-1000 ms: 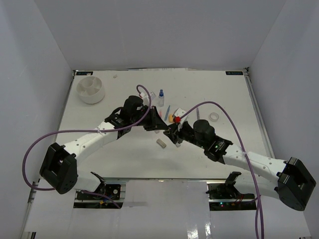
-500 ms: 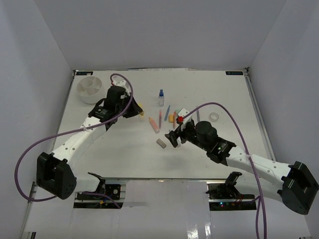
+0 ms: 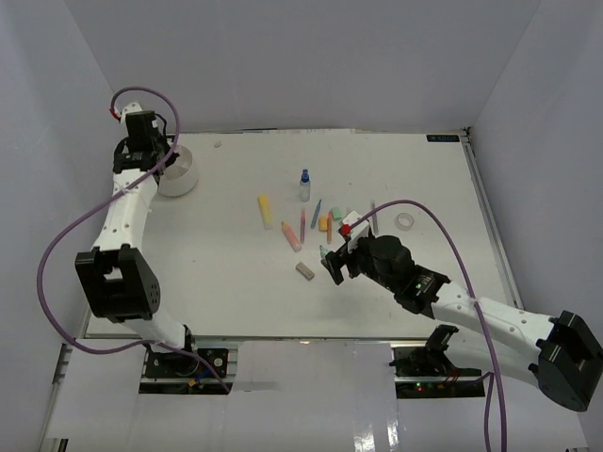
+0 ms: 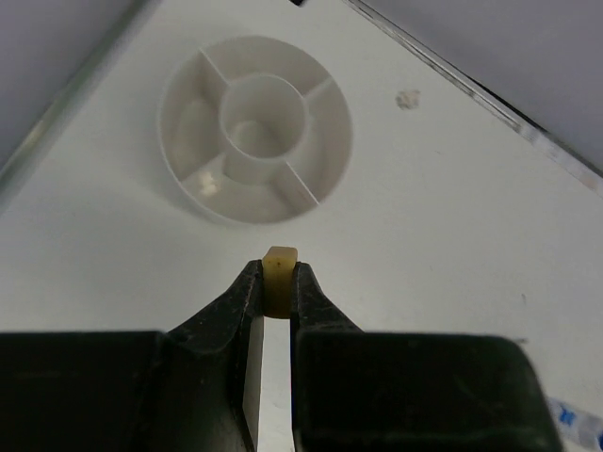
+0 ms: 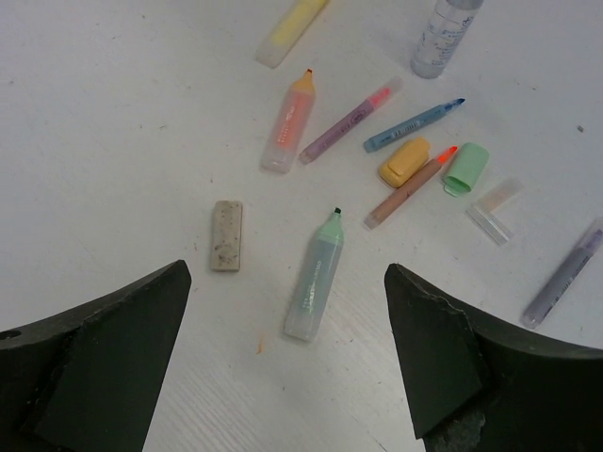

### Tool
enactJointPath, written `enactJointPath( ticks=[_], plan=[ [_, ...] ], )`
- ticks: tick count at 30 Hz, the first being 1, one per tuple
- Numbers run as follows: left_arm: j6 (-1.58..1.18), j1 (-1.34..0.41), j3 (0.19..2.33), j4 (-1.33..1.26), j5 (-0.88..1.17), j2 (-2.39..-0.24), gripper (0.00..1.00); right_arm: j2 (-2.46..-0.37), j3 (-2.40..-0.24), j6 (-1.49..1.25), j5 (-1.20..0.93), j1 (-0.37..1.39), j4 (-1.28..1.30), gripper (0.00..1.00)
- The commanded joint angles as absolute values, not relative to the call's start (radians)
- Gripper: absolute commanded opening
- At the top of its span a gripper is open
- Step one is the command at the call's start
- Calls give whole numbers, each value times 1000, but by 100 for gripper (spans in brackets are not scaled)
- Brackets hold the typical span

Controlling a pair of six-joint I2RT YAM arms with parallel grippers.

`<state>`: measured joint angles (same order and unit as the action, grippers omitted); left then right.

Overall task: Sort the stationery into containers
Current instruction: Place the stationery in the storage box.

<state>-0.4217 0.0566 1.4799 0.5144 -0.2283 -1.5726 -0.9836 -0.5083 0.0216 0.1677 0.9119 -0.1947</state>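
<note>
My left gripper [image 4: 280,282] is shut on a small yellowish eraser block [image 4: 281,266] and hangs just short of the white divided tub [image 4: 162,122]. A small white piece lies in the tub's near-left compartment. In the top view the left gripper [image 3: 154,151] is at the far left, by the tub [image 3: 179,179]. My right gripper [image 5: 287,273] stands open above a teal marker [image 5: 316,278] and holds nothing. A grey eraser [image 5: 227,235], a pink marker [image 5: 288,132], a yellow marker [image 5: 292,28], thin pens [image 5: 415,125] and a clear bottle [image 5: 443,33] lie beyond it.
A clear tape ring [image 3: 404,220] lies right of the pile. Loose caps, one yellow [image 5: 403,162] and one green [image 5: 465,168], sit among the pens. A purple pen [image 5: 565,273] lies apart at the right. White walls close in the table on three sides.
The left arm swung from the middle of the table to the far-left tub with the eraser block. The right gripper opened wide and drew back slightly toward the near side.
</note>
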Motion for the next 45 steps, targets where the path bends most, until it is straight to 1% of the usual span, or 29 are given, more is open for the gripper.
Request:
enactJointPath(
  ticks=[1, 4, 11, 13, 16, 19, 20, 23, 24, 26, 27, 29, 30, 34, 36, 37, 41, 42, 43, 44, 45],
  plan=[
    [-371, 126, 1601, 514, -296, -1666, 15, -950, -509, 8, 150, 913, -213, 90],
    [-332, 161, 1715, 512, -336, -1828, 15, -933, -500, 8, 144, 913, -213, 90],
    [-344, 212, 1873, 511, -267, -2014, 17, -907, -483, -21, 112, 910, -213, 90],
    [-344, 218, 1900, 512, -264, -2043, 20, -905, -483, -21, 110, 911, -212, 90],
    [-345, 229, 1914, 514, -256, -2078, 20, -907, -483, -18, 112, 910, -212, 90],
    [-354, 239, 1910, 522, -249, -2092, 23, -911, -485, -17, 113, 910, -212, 90],
    [-356, 244, 1902, 520, -244, -2091, 27, -913, -485, -18, 115, 910, -212, 90],
    [-360, 250, 1890, 520, -241, -2091, 35, -914, -485, -18, 117, 910, -212, 90],
    [-360, 253, 1887, 523, -238, -2091, 40, -916, -483, -18, 117, 910, -212, 90],
    [-364, 255, 1884, 525, -227, -2091, 45, -919, -485, -17, 120, 910, -212, 90],
    [-365, 256, 1885, 526, -224, -2089, 52, -920, -485, -17, 121, 910, -209, 90],
    [-370, 258, 1881, 531, -210, -2082, 56, -923, -486, -17, 123, 910, -206, 90],
    [-368, 258, 1879, 531, -210, -2077, 60, -923, -486, -18, 126, 910, -203, 90],
    [-376, 261, 1881, 563, -207, -2043, 66, -928, -492, -28, 150, 910, -184, 91],
    [-383, 261, 1861, 590, -189, -1990, 69, -943, -497, -41, 181, 908, -169, 92],
    [-390, 262, 1847, 600, -177, -1965, 72, -953, -502, -49, 193, 910, -143, 93],
    [-442, 262, 1702, 609, -75, -1786, 80, -1038, -546, -84, 218, 907, -65, 97],
    [-449, 261, 1663, 606, -14, -1704, 81, -1055, -554, -87, 198, 908, -55, 98],
    [-456, 261, 1581, 603, 21, -1662, 83, -1072, -560, -89, 186, 907, -49, 100],
    [-463, 259, 1534, 591, 70, -1619, 86, -1106, -574, -87, 161, 907, -37, 100],
    [-465, 261, 1487, 586, 137, -1532, 87, -1121, -581, -84, 146, 908, -32, 96]
  ],
)
